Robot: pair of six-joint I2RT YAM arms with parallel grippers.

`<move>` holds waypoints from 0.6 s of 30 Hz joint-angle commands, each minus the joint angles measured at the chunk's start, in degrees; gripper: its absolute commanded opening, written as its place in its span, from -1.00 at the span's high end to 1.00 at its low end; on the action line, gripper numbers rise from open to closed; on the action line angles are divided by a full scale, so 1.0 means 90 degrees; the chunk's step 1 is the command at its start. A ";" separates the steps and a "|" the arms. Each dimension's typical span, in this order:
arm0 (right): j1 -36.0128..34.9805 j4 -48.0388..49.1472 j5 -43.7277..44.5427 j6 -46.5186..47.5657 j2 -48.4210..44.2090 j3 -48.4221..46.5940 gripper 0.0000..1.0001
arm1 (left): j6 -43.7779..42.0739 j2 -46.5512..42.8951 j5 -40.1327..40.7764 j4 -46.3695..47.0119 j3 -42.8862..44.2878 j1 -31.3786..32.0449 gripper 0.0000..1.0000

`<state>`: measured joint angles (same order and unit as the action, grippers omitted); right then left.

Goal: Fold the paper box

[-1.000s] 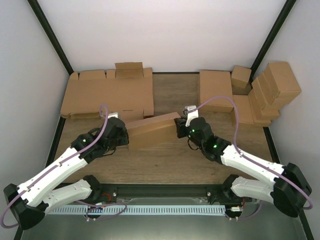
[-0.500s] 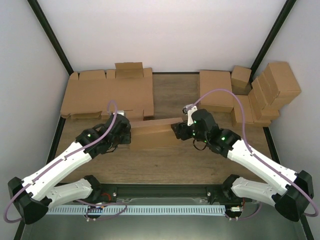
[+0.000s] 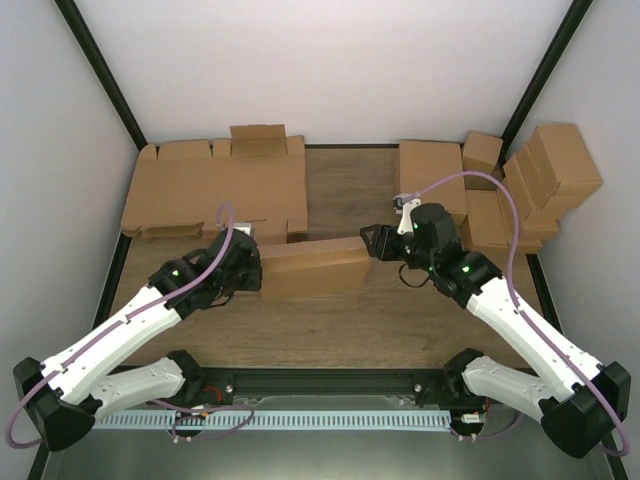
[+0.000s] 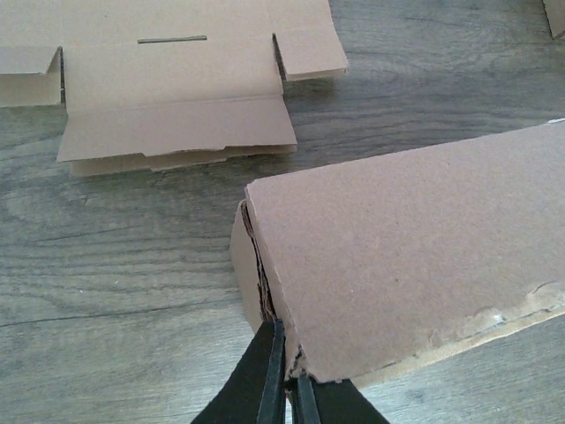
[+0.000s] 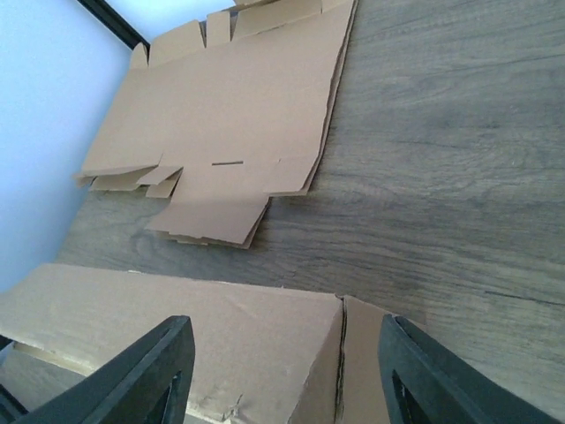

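— Paper box (image 3: 312, 268), where is it lying?
— It is lying folded shut near the middle of the table (image 3: 330, 330). In the top view its length is running from 9 to 3 o'clock.
— What is the left gripper (image 4: 284, 358) doing?
— Its fingers are pinching together on the cardboard edge at the box's 9 o'clock end.
— And the right gripper (image 3: 371, 243)?
— It is sitting at the 3 o'clock end with its jaws standing wide apart, and the box's end is showing between them.
— Anything else?
— Flat blanks (image 3: 215, 190) are lying at 11 o'clock from the box, and finished boxes (image 3: 545, 180) are sitting stacked at 2 o'clock.
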<state>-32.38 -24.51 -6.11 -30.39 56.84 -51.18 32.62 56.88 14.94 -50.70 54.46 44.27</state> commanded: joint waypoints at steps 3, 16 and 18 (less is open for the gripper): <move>0.0062 0.0064 -0.0303 -0.0355 -0.0119 0.0348 0.01 | -0.0148 0.0012 -0.0301 -0.0198 -0.0195 0.0058 0.91; 0.0075 0.0328 -0.0337 -0.0401 -0.0153 0.1298 0.44 | 0.0249 -0.0155 -0.1209 -0.0593 0.0695 -0.0010 -0.24; 0.0073 0.0370 -0.0336 -0.0393 -0.0153 0.1338 0.44 | 0.0327 -0.0284 -0.1681 -0.0537 0.0848 -0.0265 -0.29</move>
<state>-32.05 -16.93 -9.43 -33.95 54.50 -41.34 33.47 56.86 7.84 -54.65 57.84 44.21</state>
